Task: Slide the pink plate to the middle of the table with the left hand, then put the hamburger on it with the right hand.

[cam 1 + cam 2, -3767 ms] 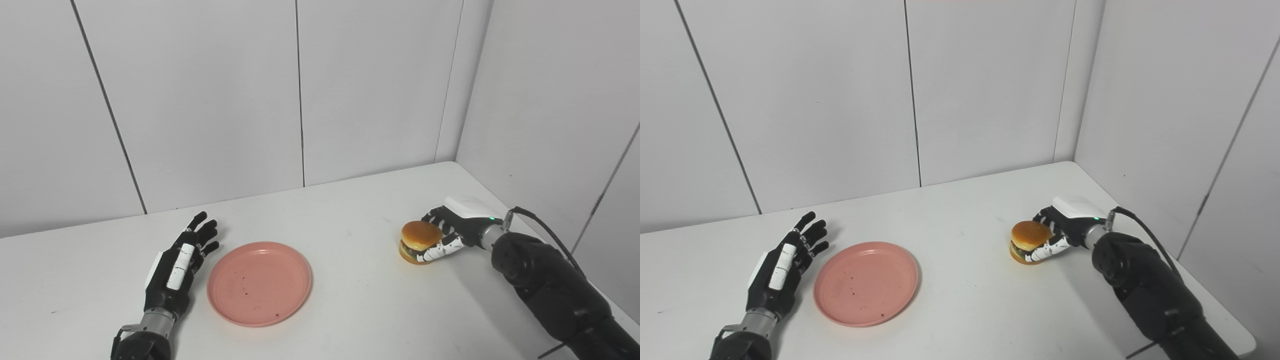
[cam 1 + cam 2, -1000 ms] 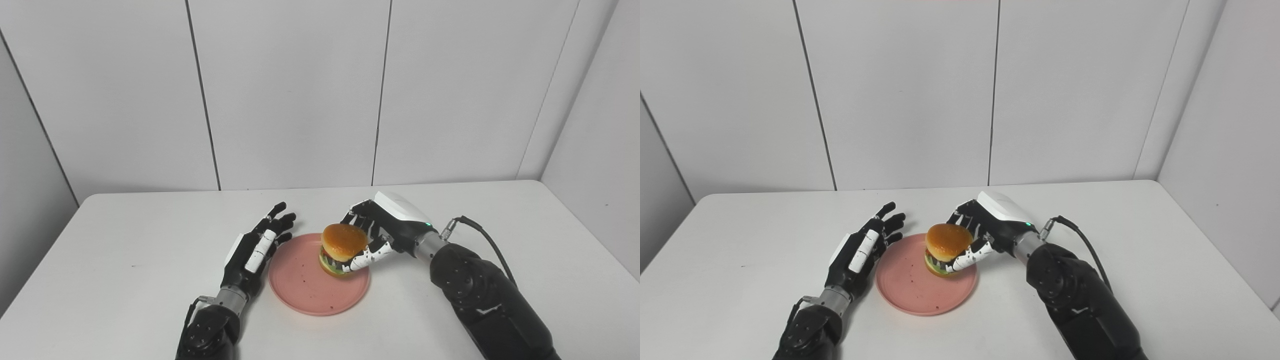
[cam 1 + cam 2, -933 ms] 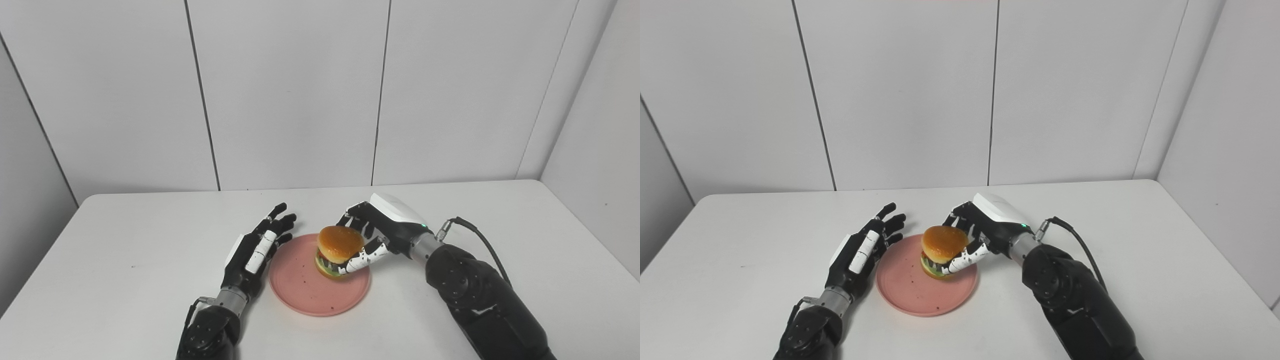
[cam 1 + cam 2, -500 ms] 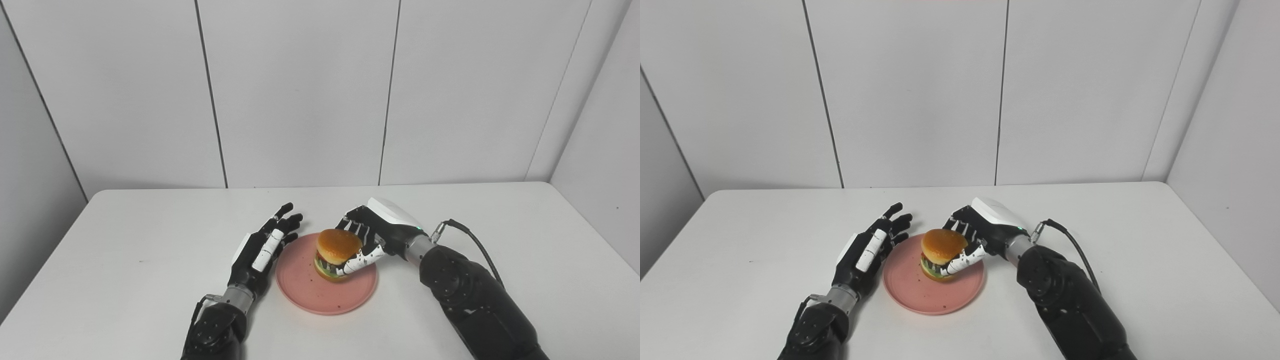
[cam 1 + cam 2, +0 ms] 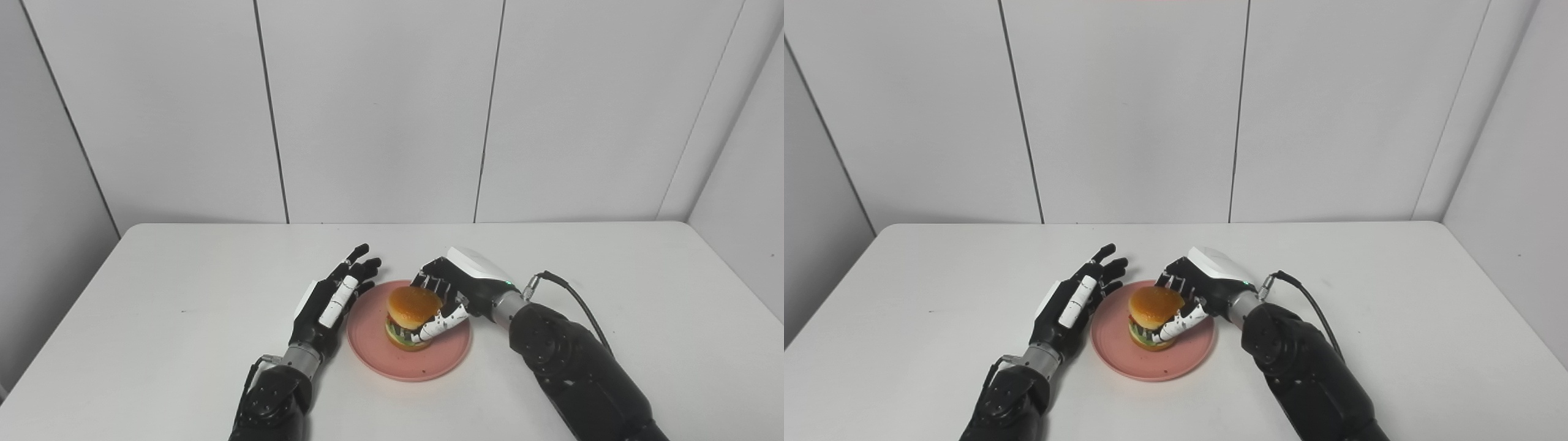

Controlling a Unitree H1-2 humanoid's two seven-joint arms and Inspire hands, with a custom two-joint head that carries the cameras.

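The pink plate (image 5: pixel 438 361) lies near the middle of the white table (image 5: pixel 153 294). A hamburger (image 5: pixel 411 308) with a brown bun and green filling sits on the plate, its base touching it. My right hand (image 5: pixel 460 289) is shut on the hamburger from the right, thumb across its front and fingers behind it. My left hand (image 5: pixel 331 303) lies open at the plate's left rim, fingers stretched out and apart, holding nothing.
White wall panels (image 5: pixel 380 110) stand behind the table, and side walls close it in at left and right. A black cable (image 5: pixel 572 300) runs from my right wrist. Bare tabletop stretches to both sides of the plate.
The camera has panned left over the frames. My right hand carried the hamburger from the table's right side over the plate and lowered it onto the plate. The left hand stayed open beside the plate.
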